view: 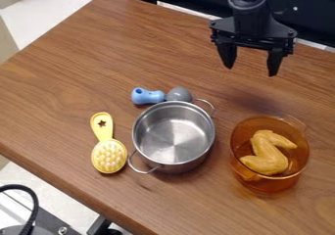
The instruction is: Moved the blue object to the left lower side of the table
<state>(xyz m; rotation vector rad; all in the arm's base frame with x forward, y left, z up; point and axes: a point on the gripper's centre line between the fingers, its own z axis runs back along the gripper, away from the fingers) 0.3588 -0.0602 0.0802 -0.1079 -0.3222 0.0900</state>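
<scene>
Wood table (pixel 78 58); steel pot (pixel 171 137) crowding blue object (pixel 148 96), yellow brush (pixel 108 155) near; claw (pixel 251 71) spread wide, empty

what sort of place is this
Probably a robotics lab or workroom: a black robot arm hangs over a wooden table that holds a metal pot and a toy-like chicken wing.

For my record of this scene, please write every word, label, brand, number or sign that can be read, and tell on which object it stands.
There is no readable text in this picture: no words, labels, brands, numbers or signs.
The yellow brush has a star shape on its handle, but this is not writing.
The metal pot, the amber pot and the blue object show no lettering.
</scene>
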